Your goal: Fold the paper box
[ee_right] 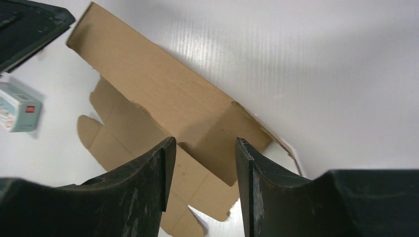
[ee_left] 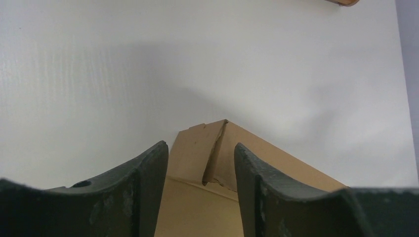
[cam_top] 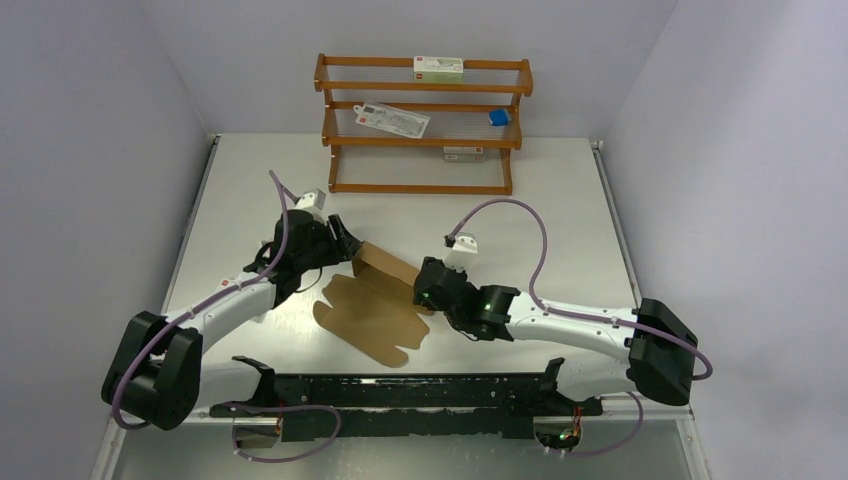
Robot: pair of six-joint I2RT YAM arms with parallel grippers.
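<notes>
The paper box is plain brown cardboard, partly folded, in the middle of the table. Its back wall stands up and the front flaps lie flat. My left gripper is open at the wall's left end. In the left wrist view the raised corner shows between the spread fingers. My right gripper is open at the wall's right end. In the right wrist view the wall and its folded end flap lie between and beyond the fingers. Neither gripper grips anything.
A wooden rack stands at the back with white printed cartons and a small blue object on its shelves. A small white carton lies on the table left of the box. Walls close in on both sides.
</notes>
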